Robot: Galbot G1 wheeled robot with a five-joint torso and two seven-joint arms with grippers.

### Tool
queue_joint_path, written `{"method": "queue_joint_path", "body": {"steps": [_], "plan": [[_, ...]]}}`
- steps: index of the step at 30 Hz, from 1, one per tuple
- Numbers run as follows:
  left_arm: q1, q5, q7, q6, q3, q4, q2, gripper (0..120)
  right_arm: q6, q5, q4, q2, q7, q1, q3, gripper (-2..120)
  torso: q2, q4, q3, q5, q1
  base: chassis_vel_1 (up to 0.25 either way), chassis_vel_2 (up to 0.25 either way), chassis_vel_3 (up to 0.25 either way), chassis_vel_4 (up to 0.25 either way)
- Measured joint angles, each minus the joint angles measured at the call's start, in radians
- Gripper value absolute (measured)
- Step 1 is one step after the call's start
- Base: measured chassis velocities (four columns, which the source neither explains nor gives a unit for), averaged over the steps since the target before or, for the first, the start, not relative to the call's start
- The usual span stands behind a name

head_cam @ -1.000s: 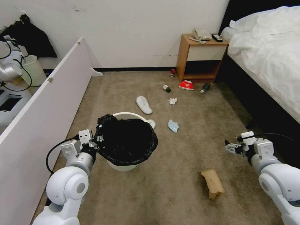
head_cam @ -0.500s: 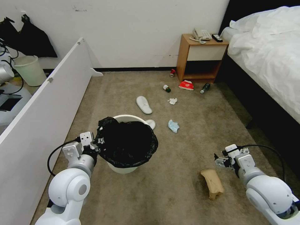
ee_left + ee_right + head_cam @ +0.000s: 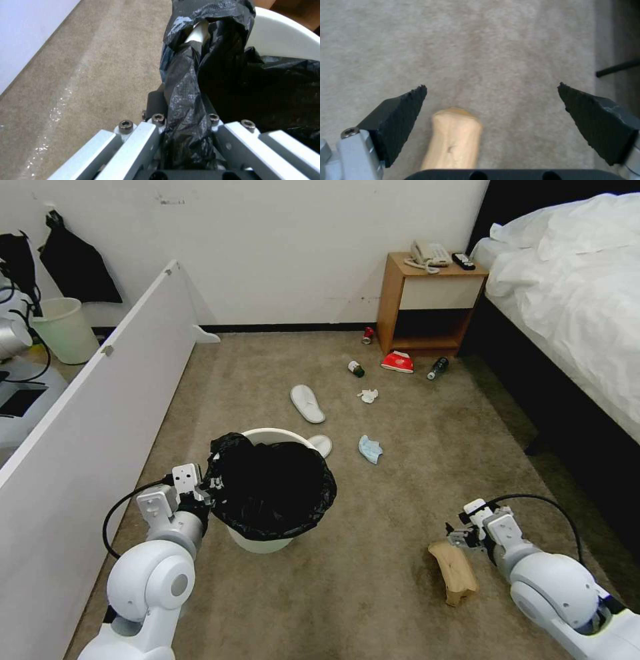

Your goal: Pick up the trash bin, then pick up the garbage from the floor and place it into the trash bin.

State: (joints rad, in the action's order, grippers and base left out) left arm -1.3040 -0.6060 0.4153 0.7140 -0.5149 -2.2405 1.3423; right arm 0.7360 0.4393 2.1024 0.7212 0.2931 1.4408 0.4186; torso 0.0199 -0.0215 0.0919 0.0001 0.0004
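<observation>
With the left gripper (image 3: 208, 488) clamped on the bag-lined rim of the trash bin (image 3: 270, 483), the right gripper (image 3: 457, 535) hangs fingers-apart over the crumpled brown paper bag (image 3: 454, 571) on the carpet, needing to descend and close

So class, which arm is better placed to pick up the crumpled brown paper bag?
The right. Its right gripper hangs open just over the brown paper bag, while the left gripper is clamped on the trash bin rim.
</observation>
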Motion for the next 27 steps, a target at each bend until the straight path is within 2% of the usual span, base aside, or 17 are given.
{"method": "queue_joint_path", "body": {"steps": [6,16,22,27], "plan": [[0.000,0.003,0.000,0.000,0.001,0.007,0.002,5,0.000,0.051,-0.035,-0.043,-0.011,-0.073,-0.099,100,0.000,0.0001,0.000,-0.0001,0.000,0.000,0.000,0.000,0.000],[-0.003,0.003,0.000,-0.001,-0.003,0.007,-0.002,5,-0.001,0.057,-0.064,-0.049,-0.074,-0.142,-0.209,100,0.000,0.0001,0.000,-0.0002,0.000,0.000,0.000,0.000,0.000],[-0.011,0.002,0.000,-0.002,-0.006,0.005,-0.002,5,-0.001,0.047,-0.104,-0.029,-0.084,-0.149,-0.251,100,0.000,0.0001,0.000,-0.0002,0.000,0.000,0.000,0.000,0.000],[-0.013,0.003,0.000,-0.003,-0.004,0.005,0.002,5,-0.007,0.045,-0.221,0.003,-0.082,-0.187,-0.290,100,0.000,0.0000,0.000,0.0000,0.000,0.000,0.000,0.000,0.000]]}}
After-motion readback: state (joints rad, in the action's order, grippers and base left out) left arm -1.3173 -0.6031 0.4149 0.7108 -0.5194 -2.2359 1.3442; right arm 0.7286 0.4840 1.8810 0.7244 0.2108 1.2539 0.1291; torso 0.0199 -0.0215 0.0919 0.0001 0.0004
